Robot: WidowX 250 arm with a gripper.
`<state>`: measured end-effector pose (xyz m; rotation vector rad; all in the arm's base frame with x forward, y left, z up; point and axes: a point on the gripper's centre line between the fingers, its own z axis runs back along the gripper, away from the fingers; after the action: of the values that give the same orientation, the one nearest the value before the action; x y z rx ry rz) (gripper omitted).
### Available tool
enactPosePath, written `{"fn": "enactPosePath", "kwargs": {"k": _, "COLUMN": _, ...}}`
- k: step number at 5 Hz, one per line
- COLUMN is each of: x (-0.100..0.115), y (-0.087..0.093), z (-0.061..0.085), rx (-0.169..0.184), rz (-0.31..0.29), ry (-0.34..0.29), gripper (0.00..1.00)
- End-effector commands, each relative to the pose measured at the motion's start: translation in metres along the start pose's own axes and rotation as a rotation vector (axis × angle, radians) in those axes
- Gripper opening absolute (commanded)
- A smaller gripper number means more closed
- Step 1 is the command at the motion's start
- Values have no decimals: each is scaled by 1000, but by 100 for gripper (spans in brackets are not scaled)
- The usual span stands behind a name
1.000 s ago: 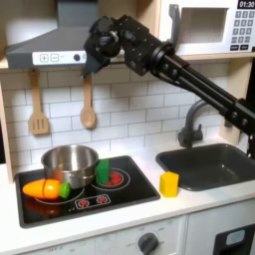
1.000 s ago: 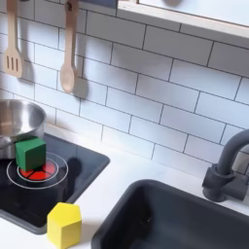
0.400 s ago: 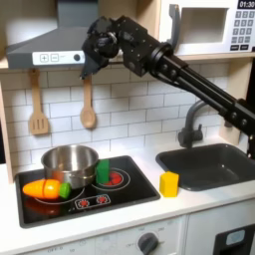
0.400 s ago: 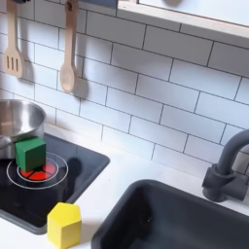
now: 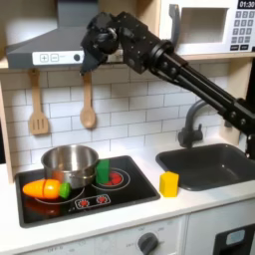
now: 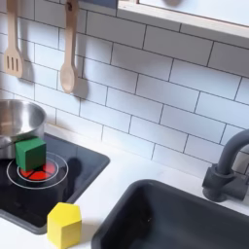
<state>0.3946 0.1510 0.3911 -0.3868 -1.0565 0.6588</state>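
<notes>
In the first exterior view the gripper [image 5: 95, 45] hangs high at about 11 o'clock, in front of the range hood [image 5: 45, 45], at the end of the black arm [image 5: 179, 75] that reaches in from 3 o'clock; it is dark and blurred, so I cannot tell whether its fingers are spread or pressed together, and nothing shows between them. The thing nearest it is the wooden spoon [image 5: 88, 110], hanging on the white tile wall just below the gripper and apart from it, with the wooden spatula [image 5: 38, 112] at the spoon's 9 o'clock. Well below, at about 7 o'clock, the steel pot [image 5: 70, 164] sits on the black stovetop [image 5: 120, 194]. A carrot [image 5: 45, 188] lies at the pot's 7 o'clock, and a green block [image 5: 103, 171] stands just at its 3 o'clock. A yellow block [image 5: 169, 183] rests on the counter between the stovetop and the sink [image 5: 214, 164], whose faucet [image 5: 191, 125] rises at its 11 o'clock.
</notes>
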Motion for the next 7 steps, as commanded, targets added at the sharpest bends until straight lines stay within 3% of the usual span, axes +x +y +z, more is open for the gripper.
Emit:
{"fn": "enactPosePath", "kwargs": {"k": 1, "x": 3, "y": 1, "z": -5, "rx": 15, "rz": 5, "ry": -21, "gripper": 0}}
{"fn": "enactPosePath", "kwargs": {"k": 4, "x": 5, "y": 3, "z": -1, "rx": 24, "rz": 14, "ry": -25, "gripper": 0}}
{"fn": "enactPosePath", "kwargs": {"k": 5, "x": 2, "y": 5, "z": 6, "rx": 31, "rz": 19, "ry": 7, "gripper": 0}}
{"fn": "enactPosePath", "kwargs": {"k": 7, "x": -19, "y": 8, "z": 3, "rx": 31, "rz": -13, "ry": 112, "gripper": 0}}
